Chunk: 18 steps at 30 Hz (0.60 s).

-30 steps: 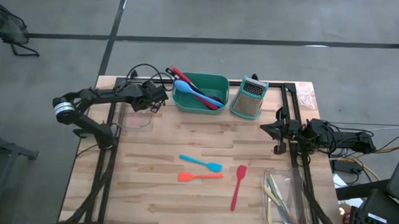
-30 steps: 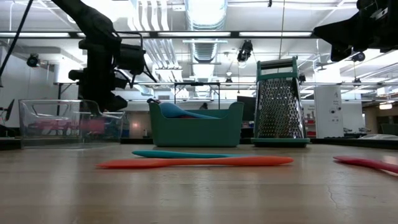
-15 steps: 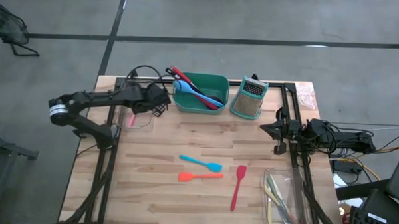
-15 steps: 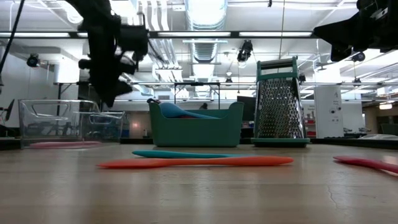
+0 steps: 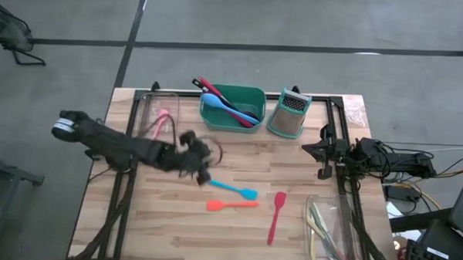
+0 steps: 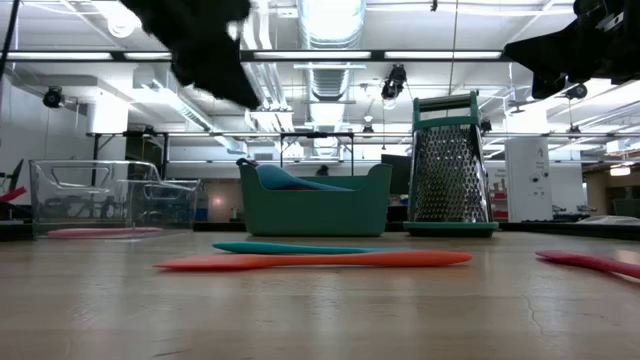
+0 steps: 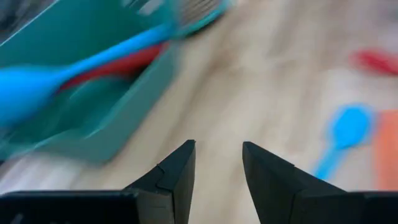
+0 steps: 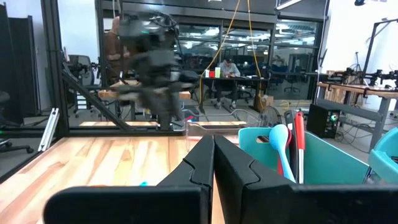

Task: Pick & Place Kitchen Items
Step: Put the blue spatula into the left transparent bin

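Hovering half-open and empty, left gripper [image 5: 201,175] nears blue spoon [image 5: 233,189]: light, stiff, slick; grasp mid-handle.

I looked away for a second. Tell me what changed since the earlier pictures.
The left gripper let a pink utensil drop into the clear bin, then swung from over the bin out to the table's middle, above the blue spoon; its fingers are apart and empty. The right gripper, teal tub, grater and the utensils lying loose on the table stayed put.
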Motion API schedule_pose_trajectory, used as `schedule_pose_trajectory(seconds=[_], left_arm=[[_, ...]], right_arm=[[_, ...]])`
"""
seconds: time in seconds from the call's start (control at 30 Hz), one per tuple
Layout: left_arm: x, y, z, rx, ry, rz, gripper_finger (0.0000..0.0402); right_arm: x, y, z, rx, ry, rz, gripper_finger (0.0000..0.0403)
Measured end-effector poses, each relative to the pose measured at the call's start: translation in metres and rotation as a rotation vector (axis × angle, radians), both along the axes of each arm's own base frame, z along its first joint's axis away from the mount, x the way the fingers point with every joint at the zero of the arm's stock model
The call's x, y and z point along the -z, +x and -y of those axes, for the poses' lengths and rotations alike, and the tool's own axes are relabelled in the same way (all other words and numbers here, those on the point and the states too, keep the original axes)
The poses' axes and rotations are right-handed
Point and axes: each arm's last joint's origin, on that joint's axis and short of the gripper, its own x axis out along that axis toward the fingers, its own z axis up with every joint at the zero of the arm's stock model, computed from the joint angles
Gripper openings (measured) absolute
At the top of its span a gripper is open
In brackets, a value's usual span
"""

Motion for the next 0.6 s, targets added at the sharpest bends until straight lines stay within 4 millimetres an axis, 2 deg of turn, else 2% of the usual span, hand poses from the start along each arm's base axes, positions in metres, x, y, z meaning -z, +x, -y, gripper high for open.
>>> schedule_pose_trajectory(seconds=[0.13, 0.27, 0.43, 0.6], left_arm=[[-0.001, 0.016, 0.040, 0.177, 0.015, 0.154, 0.0140], [0.009, 0.035, 0.064, 0.358, 0.017, 0.195, 0.0140], [0.031, 0.061, 0.067, 0.401, 0.075, 0.127, 0.0140], [0.056, 0.088, 0.064, 0.482, 0.042, 0.049, 0.0140]], right_arm=[[0.000, 0.000, 0.000, 0.000, -0.001, 0.000, 0.0008], [0.000, 0.000, 0.000, 0.000, -0.001, 0.000, 0.0008], [0.000, 0.000, 0.000, 0.000, -0.001, 0.000, 0.0008], [0.000, 0.000, 0.000, 0.000, -0.001, 0.000, 0.0008]])
